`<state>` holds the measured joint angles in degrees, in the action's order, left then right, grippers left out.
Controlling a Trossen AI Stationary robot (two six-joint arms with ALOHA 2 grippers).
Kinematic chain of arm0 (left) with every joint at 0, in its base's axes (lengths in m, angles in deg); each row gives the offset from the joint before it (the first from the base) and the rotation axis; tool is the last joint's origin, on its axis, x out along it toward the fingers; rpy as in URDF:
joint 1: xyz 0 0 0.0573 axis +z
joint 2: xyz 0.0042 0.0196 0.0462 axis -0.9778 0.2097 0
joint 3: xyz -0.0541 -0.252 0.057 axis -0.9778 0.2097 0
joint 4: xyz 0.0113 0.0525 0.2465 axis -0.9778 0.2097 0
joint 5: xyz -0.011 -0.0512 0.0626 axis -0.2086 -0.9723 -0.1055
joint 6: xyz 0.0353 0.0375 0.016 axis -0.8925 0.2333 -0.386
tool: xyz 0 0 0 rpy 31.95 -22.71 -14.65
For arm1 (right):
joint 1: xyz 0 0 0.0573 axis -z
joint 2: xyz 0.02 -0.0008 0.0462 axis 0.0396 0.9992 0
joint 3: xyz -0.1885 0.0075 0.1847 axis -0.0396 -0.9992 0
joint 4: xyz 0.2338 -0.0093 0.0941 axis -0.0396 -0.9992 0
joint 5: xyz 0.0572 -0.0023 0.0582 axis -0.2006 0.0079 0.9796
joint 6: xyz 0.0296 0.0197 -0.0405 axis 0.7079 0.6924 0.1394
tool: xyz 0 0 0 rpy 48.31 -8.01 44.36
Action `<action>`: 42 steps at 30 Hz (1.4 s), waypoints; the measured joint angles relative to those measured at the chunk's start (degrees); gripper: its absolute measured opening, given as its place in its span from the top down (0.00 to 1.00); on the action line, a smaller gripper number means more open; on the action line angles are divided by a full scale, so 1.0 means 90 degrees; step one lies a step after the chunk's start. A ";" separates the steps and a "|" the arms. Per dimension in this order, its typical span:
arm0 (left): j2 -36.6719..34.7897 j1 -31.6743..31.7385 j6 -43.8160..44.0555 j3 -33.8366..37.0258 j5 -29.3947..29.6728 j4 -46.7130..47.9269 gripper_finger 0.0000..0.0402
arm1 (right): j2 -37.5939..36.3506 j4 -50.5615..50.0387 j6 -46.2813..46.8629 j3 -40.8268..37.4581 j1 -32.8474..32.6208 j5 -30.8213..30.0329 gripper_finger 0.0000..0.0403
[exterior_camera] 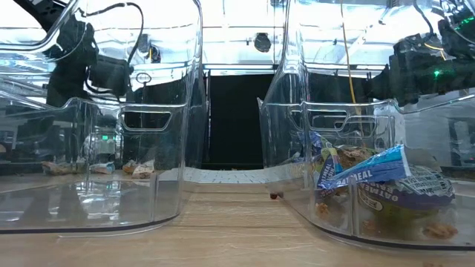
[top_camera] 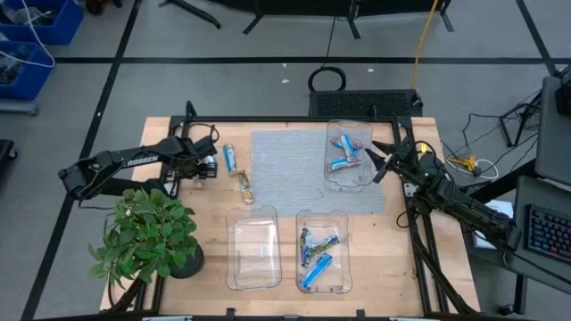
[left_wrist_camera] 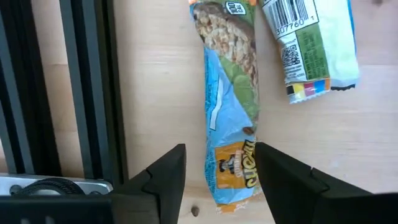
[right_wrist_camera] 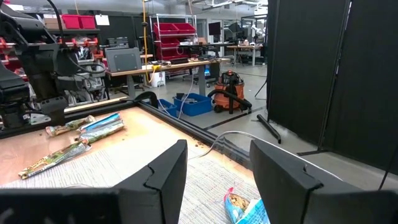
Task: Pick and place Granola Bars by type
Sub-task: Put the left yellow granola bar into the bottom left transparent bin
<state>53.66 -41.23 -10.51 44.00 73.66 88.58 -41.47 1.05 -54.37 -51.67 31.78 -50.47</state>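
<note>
— Two bars lie below my left fingers [left_wrist_camera: 217, 177]?
— Yes: a blue granola bar [left_wrist_camera: 231, 106] lies on the wooden surface [left_wrist_camera: 161, 81] between them, spread apart, untouched. My arm reaches in low from the left; my right fingers [right_wrist_camera: 214, 180] hover apart above the far tray [top_camera: 348, 178].

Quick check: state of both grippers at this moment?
Left gripper: open, fingers either side of a blue granola bar on the table, not closed on it.
Right gripper: open, empty, above the far clear tray.
</note>
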 joint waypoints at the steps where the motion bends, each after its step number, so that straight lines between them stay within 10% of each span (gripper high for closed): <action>1: 0.0013 0.0000 0.0004 0.0000 0.0000 -0.0014 0.50 | 0.0000 0.0000 0.0000 0.0000 0.0000 -0.0002 0.58; 31: 0.0014 -0.0004 0.0327 0.0855 -0.0035 -0.1087 0.52 | 0.0000 0.0000 0.0000 0.0000 -0.0002 -0.0001 0.58; 42: 0.0016 -0.0005 0.0031 0.0801 -0.0073 -0.1347 0.72 | 0.0000 0.0000 0.0000 0.0000 0.0000 0.0001 0.58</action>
<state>53.81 -41.27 -10.24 51.21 73.00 76.46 -41.47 1.05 -54.37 -51.67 31.78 -50.47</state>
